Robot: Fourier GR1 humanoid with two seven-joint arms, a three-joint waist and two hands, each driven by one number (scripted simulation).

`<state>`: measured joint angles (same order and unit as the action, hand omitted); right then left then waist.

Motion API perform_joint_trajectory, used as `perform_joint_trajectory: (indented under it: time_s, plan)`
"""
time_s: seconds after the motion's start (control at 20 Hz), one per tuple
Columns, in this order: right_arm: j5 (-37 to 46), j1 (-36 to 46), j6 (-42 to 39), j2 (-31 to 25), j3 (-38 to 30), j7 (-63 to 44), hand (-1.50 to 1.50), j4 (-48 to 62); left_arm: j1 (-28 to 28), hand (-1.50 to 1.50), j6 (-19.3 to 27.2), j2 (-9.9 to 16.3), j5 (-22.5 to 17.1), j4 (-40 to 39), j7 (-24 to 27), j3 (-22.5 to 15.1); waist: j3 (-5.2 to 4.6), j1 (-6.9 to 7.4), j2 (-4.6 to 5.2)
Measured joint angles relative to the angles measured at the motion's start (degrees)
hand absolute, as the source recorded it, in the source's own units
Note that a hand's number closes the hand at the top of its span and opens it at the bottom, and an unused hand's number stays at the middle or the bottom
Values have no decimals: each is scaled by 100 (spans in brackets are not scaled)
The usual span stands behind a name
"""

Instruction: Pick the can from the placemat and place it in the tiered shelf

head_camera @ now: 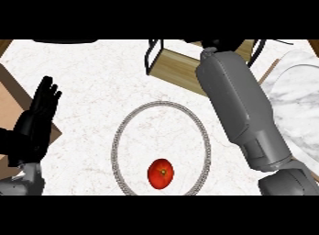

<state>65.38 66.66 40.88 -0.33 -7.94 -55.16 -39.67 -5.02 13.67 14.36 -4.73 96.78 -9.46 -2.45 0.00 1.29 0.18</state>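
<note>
At the left edge our black left hand (39,112) rests with fingers straight and apart, holding nothing. On the white marble desk (94,78) lies a round placemat with a grey beaded rim (116,137), bearing only a red tomato (160,173). Our grey right forearm (240,110) reaches to the wooden tiered shelf (179,69); its hand is hidden, perhaps around the can, which we cannot see. A can is rigid, light and smooth, best gripped around its side.
</note>
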Motion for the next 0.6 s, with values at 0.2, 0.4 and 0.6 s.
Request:
perform_joint_trajectory:
  time_s: [0.2,0.4,0.6]
  plan:
    - [-219,61,255,0,-25,264,-150,-36,31,0,-20,-15,56,11,40,29,5,-20,-6]
    - [-254,105,441,-22,-18,354,-150,-393,44,0,-16,-95,84,-119,149,56,1,-67,-16]
    - [100,-24,382,-99,-12,-24,-150,-1036,180,0,-30,-63,77,-67,164,158,-2,-157,-56]
